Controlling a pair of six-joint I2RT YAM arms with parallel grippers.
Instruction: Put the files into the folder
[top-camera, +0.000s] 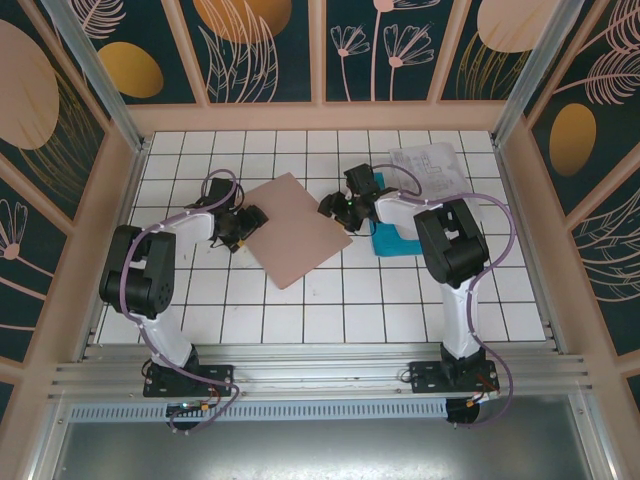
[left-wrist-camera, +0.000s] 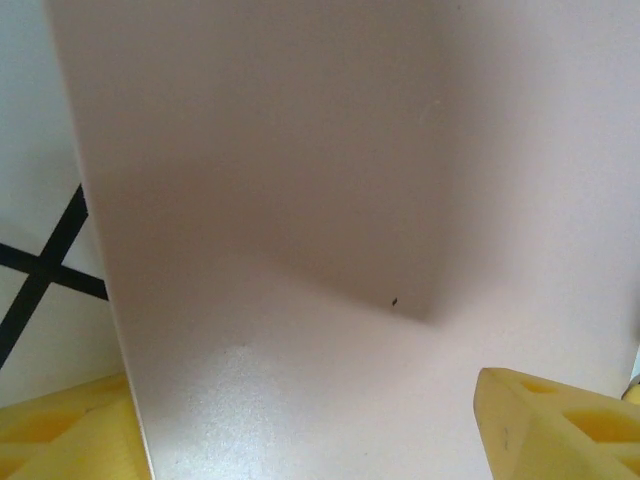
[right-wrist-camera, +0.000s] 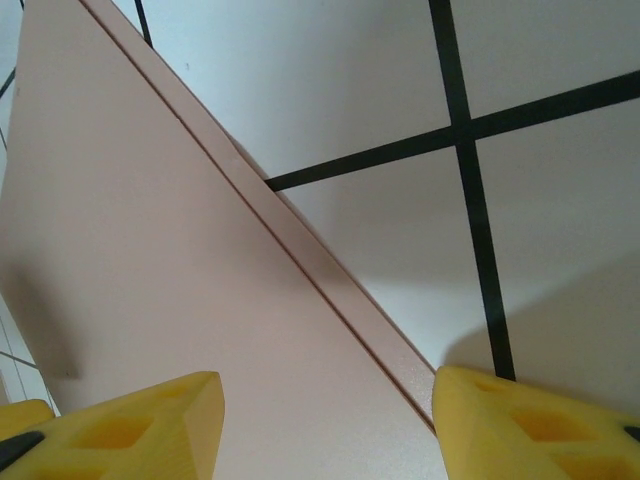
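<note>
The pinkish-brown folder (top-camera: 295, 228) lies closed and turned diagonally on the tiled table. My left gripper (top-camera: 243, 226) is at its left edge, open; in the left wrist view the folder (left-wrist-camera: 350, 200) spans the gap between the yellow fingers (left-wrist-camera: 560, 430), and the gripper (left-wrist-camera: 320, 440) holds nothing. My right gripper (top-camera: 335, 207) is at the folder's right edge, open. Its fingertips (right-wrist-camera: 540, 425) straddle the two-layered edge of the folder (right-wrist-camera: 150, 260), around the gripper (right-wrist-camera: 330, 420). The files lie at the back right: a white printed sheet (top-camera: 430, 165) and a cyan-blue sheet (top-camera: 395, 241) partly under the right arm.
The table (top-camera: 330, 320) is white tile with black grid lines, ringed by a pink-framed enclosure (top-camera: 320, 118). The right arm (top-camera: 445, 240) crosses over the files. Bare tiles (right-wrist-camera: 560, 230) lie beside the folder's right edge.
</note>
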